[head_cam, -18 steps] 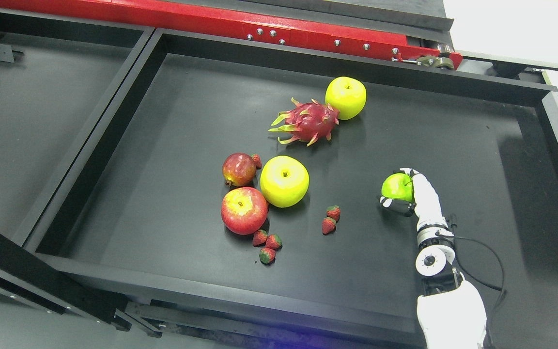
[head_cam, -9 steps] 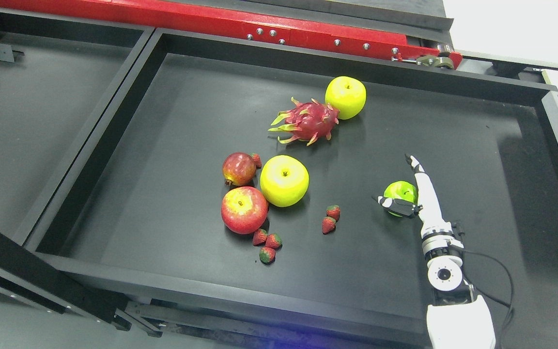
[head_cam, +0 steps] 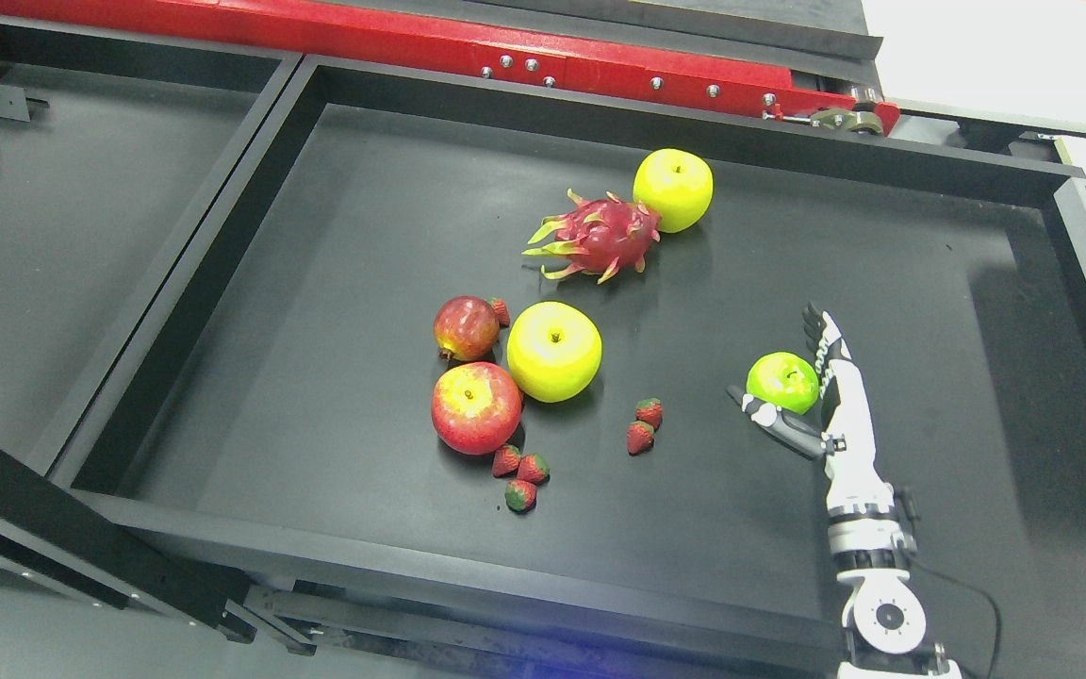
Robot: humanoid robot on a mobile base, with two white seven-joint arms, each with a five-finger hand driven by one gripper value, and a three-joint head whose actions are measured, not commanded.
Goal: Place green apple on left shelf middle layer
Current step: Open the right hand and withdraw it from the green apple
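Note:
A small green apple (head_cam: 781, 382) rests on the floor of the large black tray (head_cam: 675, 118), right of the middle. My right hand (head_cam: 775, 355) comes up from the lower right and is open. Its fingers (head_cam: 826, 354) stretch straight up along the apple's right side. Its thumb (head_cam: 774, 420) reaches out under the apple's lower left. The apple sits in the crook between them, and the hand is not closed on it. The left arm is out of view.
In the same tray lie two yellow apples (head_cam: 553, 351) (head_cam: 673, 190), a dragon fruit (head_cam: 597, 237), a red apple (head_cam: 475, 407), a smaller red fruit (head_cam: 465, 327) and several strawberries (head_cam: 642, 426). Another black tray (head_cam: 53, 189) lies to the left. A red rail (head_cam: 411, 52) runs behind.
One second ago the hand was closed on the green apple. It has opened, let the apple go, and moved up and back toward the lower right.

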